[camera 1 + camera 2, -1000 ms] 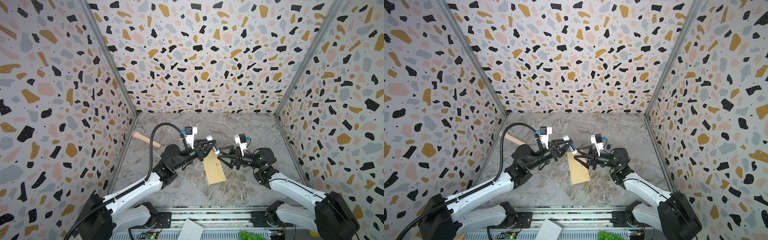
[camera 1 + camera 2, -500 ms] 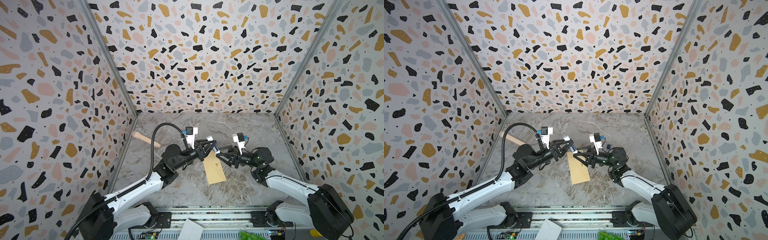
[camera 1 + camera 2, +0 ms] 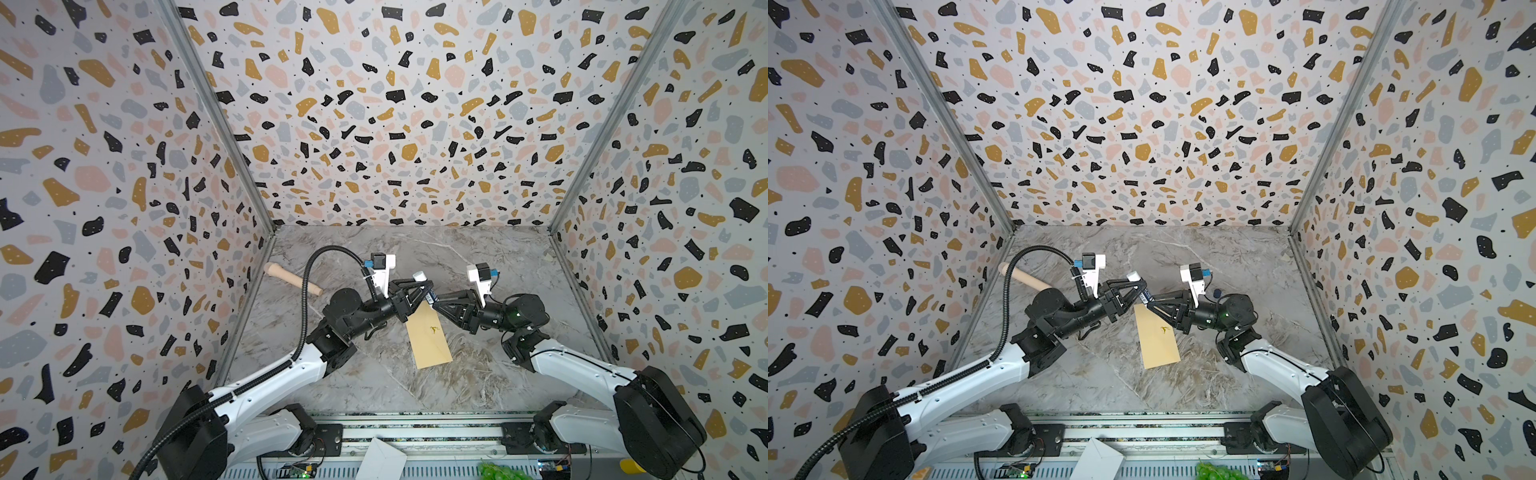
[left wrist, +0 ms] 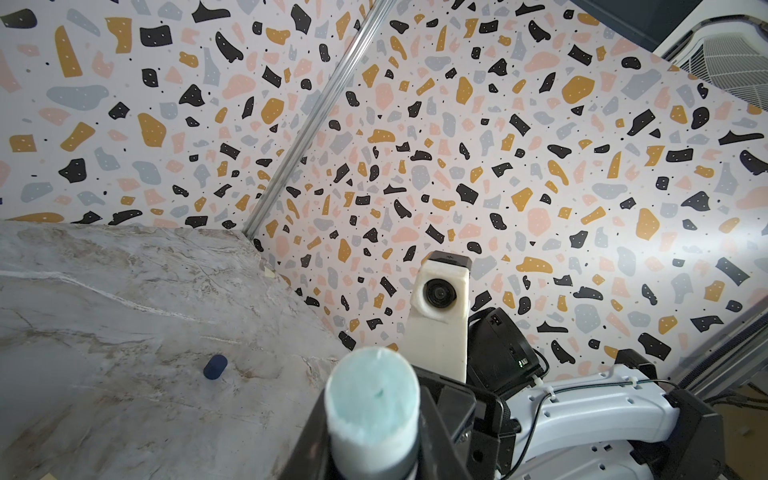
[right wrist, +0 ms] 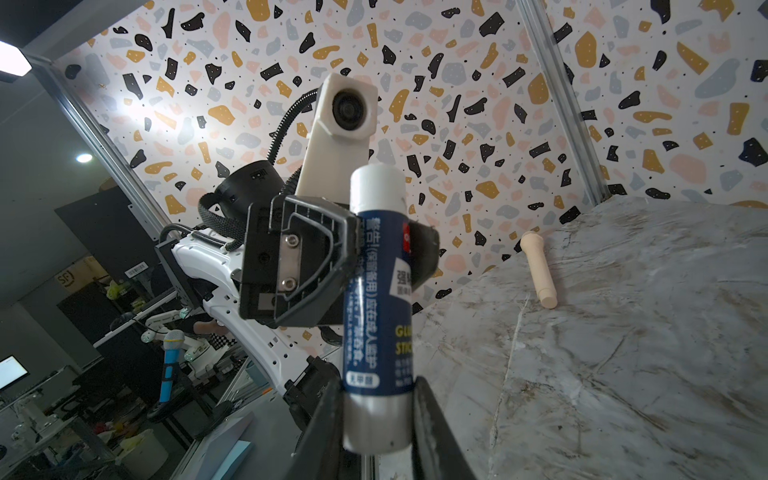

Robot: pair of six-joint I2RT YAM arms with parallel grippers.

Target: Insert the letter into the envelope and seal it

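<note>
1. The right gripper [image 5: 378, 405] has slid left and closed onto the glue stick [image 5: 376, 291]'s base.
2. The left gripper [image 3: 423, 289] pinches the stick's middle; release only once the right grip is firm.
3. The envelope [image 3: 428, 338] lies flat, its far end beneath both grippers; no letter shows.

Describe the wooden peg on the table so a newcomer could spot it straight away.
On the marble tabletop, look along the left wall near the back corner. The wooden peg lies flat there, partly behind a black cable. It is pale bare wood with a knobbed end, unlike the flat tan envelope mid-table.
</note>
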